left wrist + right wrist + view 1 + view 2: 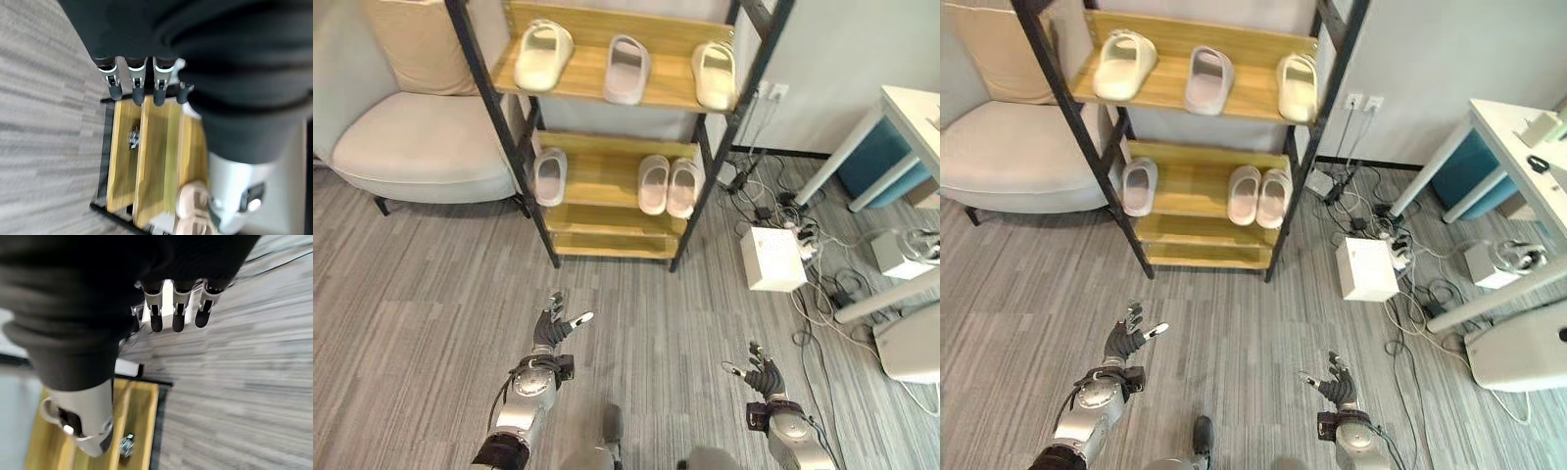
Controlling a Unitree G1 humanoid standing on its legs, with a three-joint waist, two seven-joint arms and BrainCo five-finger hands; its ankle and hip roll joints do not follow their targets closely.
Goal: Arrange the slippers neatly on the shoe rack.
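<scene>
I see 6 slippers on the shoe rack [607, 176]: 3 spaced along the upper shelf [607, 83], 1 lone slipper [549, 175] at the lower shelf's left, a pair [668, 186] touching at its right. My left hand [551, 326] and right hand [759, 374] hover over the floor, fingers relaxed, empty.

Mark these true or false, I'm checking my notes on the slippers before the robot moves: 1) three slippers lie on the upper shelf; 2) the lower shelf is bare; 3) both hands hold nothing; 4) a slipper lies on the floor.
1) True: three slippers lie apart on the upper shelf.
2) False: the lower shelf holds a single slipper and a pair.
3) True: left hand and right hand are open above the floor.
4) False: the floor holds cables and a white box, no slipper.
</scene>
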